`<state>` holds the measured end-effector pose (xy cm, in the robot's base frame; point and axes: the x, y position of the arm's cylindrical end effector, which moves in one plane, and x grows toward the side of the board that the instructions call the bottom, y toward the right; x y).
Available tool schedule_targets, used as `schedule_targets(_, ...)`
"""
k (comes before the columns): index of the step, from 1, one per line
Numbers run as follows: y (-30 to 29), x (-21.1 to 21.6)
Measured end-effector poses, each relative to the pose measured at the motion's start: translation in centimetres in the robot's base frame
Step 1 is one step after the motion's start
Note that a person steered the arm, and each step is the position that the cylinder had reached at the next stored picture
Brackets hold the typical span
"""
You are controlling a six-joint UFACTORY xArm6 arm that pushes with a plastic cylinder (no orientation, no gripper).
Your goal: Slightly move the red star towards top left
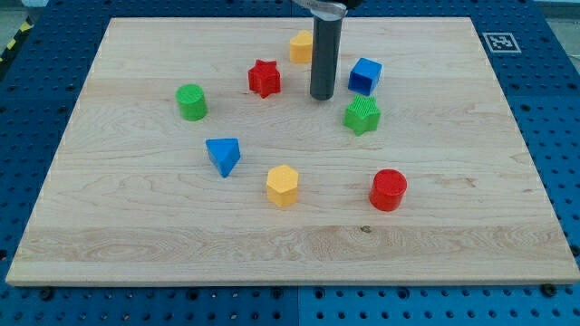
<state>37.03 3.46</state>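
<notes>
The red star [265, 79] lies on the wooden board [136, 208] in the upper middle. My tip [322, 96] rests on the board to the right of the star, a block's width away, not touching it. The tip stands between the red star and the blue cube [365, 75], below the yellow block [302, 46] and up-left of the green star-like block [362, 115].
A green cylinder [191, 101] stands left of the red star. A blue triangle [223, 155], a yellow hexagon [282, 186] and a red cylinder [389, 189] lie lower down. A marker tag [497, 42] sits at the board's top right corner.
</notes>
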Motion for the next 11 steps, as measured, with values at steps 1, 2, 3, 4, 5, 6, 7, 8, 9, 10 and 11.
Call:
schedule_targets(1, -2.8, -0.1)
schedule_targets(2, -6.7, -0.8)
schedule_targets(3, -7.0, -0.8)
schedule_targets(4, -7.0, -0.8)
schedule_targets(5, -7.0, -1.0)
schedule_targets(6, -7.4, -1.0)
schedule_targets(7, -8.5, -1.0)
schedule_targets(8, -12.7, -1.7)
schedule_targets(9, -18.1, -3.5)
schedule_targets(10, -24.5, -4.1)
schedule_targets(11, -28.2, -1.1)
